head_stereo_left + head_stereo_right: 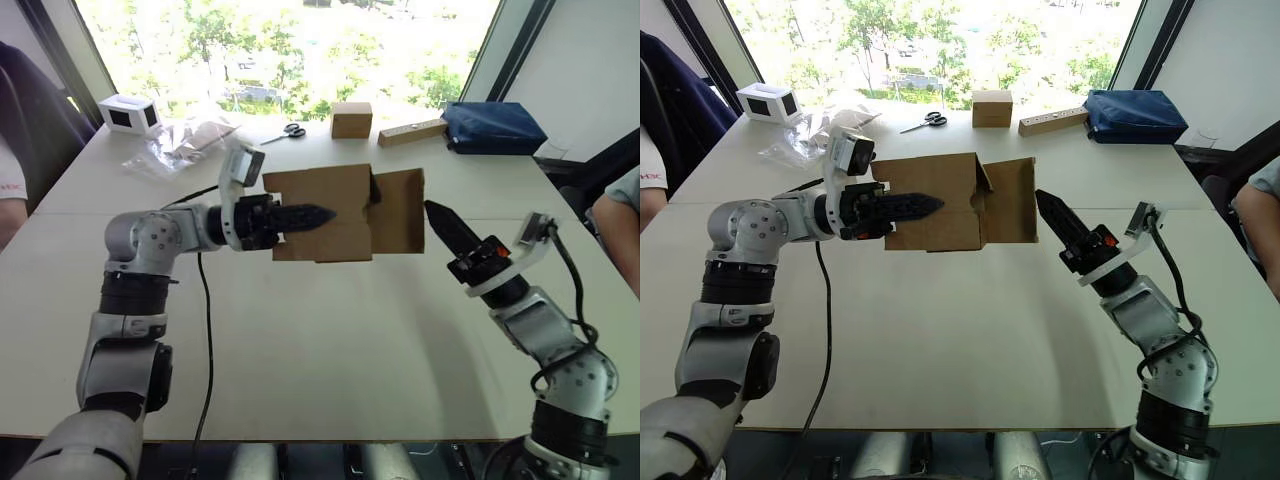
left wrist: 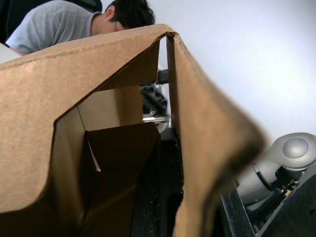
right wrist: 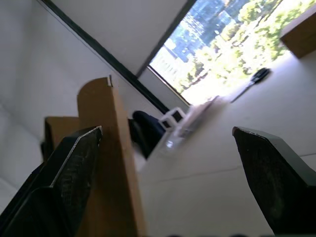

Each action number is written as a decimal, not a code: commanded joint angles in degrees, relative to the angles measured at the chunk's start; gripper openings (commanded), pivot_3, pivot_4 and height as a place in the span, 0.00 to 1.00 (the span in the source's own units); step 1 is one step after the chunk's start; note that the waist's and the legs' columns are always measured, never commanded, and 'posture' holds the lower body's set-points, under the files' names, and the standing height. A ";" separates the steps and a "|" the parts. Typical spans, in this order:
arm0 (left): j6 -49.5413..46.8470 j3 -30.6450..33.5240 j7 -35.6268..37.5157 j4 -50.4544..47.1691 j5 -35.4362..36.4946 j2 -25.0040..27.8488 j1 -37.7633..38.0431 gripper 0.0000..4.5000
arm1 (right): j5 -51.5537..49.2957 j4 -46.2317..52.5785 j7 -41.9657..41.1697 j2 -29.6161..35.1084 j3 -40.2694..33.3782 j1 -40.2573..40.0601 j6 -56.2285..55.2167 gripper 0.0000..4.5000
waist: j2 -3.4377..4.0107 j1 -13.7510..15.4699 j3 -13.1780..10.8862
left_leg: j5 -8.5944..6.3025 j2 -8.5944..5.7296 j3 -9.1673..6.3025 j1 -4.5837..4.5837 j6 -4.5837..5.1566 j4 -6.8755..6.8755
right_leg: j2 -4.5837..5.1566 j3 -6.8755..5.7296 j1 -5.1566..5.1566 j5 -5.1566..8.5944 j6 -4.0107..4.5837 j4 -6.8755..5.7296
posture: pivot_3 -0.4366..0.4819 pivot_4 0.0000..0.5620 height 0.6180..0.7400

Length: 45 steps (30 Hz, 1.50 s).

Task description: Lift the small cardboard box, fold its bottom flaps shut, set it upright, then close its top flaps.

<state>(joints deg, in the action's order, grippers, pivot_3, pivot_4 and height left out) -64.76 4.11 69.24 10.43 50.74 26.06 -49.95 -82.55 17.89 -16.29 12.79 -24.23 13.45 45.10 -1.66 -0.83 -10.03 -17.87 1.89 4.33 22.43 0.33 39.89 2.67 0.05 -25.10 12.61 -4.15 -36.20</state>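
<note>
Your left gripper (image 1: 322, 213) pinches the box (image 1: 322, 225) wall, holding it aloft so your spread-open right gripper (image 1: 436, 214) can reach the flap (image 1: 396, 211).

arms: silver-grey shells, black joints | claws: left claw (image 1: 305, 215), right claw (image 1: 440, 222), black tapered fingers | cables: black

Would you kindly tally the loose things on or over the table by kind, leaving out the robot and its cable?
Cardboard items: 3, the small cardboard box held up by the left gripper, the brown cube, the flat strip
Scissors: 1
White boxes: 1
Clear plastic wrapping: 1
Blue pouches: 1
Total: 7
</note>
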 commanded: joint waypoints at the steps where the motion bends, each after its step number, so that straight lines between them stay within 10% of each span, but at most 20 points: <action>1: 0.68 1.73 -0.54 -1.50 1.70 -0.31 -1.01 0.00 | -8.17 6.78 4.54 -2.61 4.08 0.02 -0.78 0.99 | 0.06 -0.05 -0.04 | 0.00 0.00 0.00 0.00 0.00 -0.01 | 0.00 0.00 -0.02 0.00 0.00 -0.01 | 0.48 0.27 1.00; 27: 2.17 1.77 -2.40 0.02 1.12 -1.66 -1.72 0.00 | -4.98 12.32 6.02 8.16 10.79 -2.91 -8.02 0.99 | 0.08 0.12 -0.05 | 0.00 -0.04 0.03 0.06 0.00 -0.02 | 0.04 0.01 -0.04 0.09 0.15 0.07 | 0.48 0.27 1.00; 35: 1.99 1.87 -2.90 -0.25 1.16 -1.67 -1.58 0.00 | -5.11 11.47 4.07 9.86 9.43 -3.18 -8.45 0.44 | 0.08 0.03 -0.05 | 0.00 -0.02 0.01 0.06 0.00 -0.02 | 0.00 0.00 -0.05 0.09 0.14 0.06 | 0.48 0.27 1.00; 45: 1.88 1.96 -3.17 -0.30 1.26 -1.70 -1.47 0.00 | -6.88 11.91 3.85 11.26 8.48 -3.64 -8.66 0.44 | 0.08 0.08 -0.05 | 0.00 -0.03 0.02 0.06 0.00 -0.02 | 0.03 0.01 -0.05 0.09 0.15 0.07 | 0.48 0.27 1.00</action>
<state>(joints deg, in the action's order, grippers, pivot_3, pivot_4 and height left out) -63.44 4.78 66.06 11.55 50.71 24.36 -50.09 -88.50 28.40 -11.85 23.56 -14.41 9.81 37.14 -1.59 -0.75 -10.08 -17.87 1.87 4.35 22.49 0.33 39.87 2.69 0.06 -25.15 12.70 -4.00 -36.12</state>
